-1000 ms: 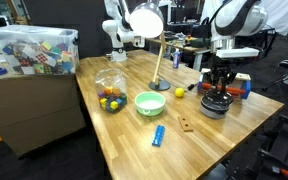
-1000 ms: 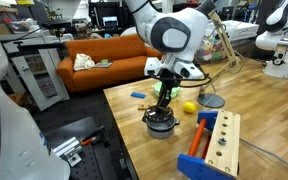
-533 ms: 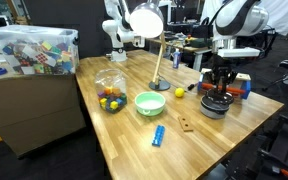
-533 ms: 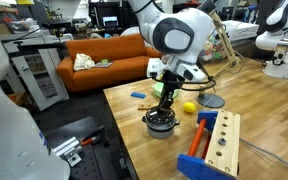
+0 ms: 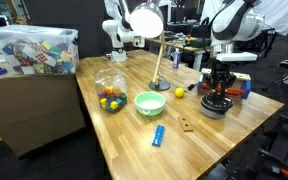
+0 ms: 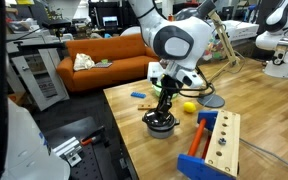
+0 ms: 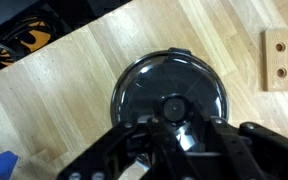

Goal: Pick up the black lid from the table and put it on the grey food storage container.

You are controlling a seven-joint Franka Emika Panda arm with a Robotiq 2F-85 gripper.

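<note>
Left to right in an exterior view. I've got one box of coloured blocks (image 5: 32, 50) off the table's (image 5: 124, 140) left end. Then there's one clear tub of coloured cubes (image 5: 110, 95); the cubes are too small to count. Next comes one green bowl (image 5: 149, 103), with one white lamp (image 5: 144, 18) standing behind it. One small blue thing (image 5: 158, 135) lies near the front edge, one yellow ball (image 5: 179, 93) sits right of the bowl, and one brown wood piece (image 5: 187, 125) is between the blue thing and the grey container (image 5: 215, 110).

There is one container, at the right end of the table. One black lid (image 5: 215, 101) lies flat on top of it and covers the mouth. One red and blue item (image 5: 242, 87) stands just behind to the right.

One gripper (image 5: 216, 92) hangs straight above the lid, pointing down, with its fingers drawn close together. I cannot tell whether they pinch the lid's centre knob or only sit just over it.

In the wrist view the lid (image 7: 171, 82) fills the middle, round and dark with the knob at its centre. The gripper (image 7: 176, 128) comes in below the knob, and the wood piece (image 7: 277, 58) is at the right edge, well apart.

In the other exterior view the gripper (image 6: 163, 107) stands over the container (image 6: 160, 124). The yellow ball (image 6: 189, 106) is near on the right, and one holed wood block (image 6: 220, 140) is further right.
</note>
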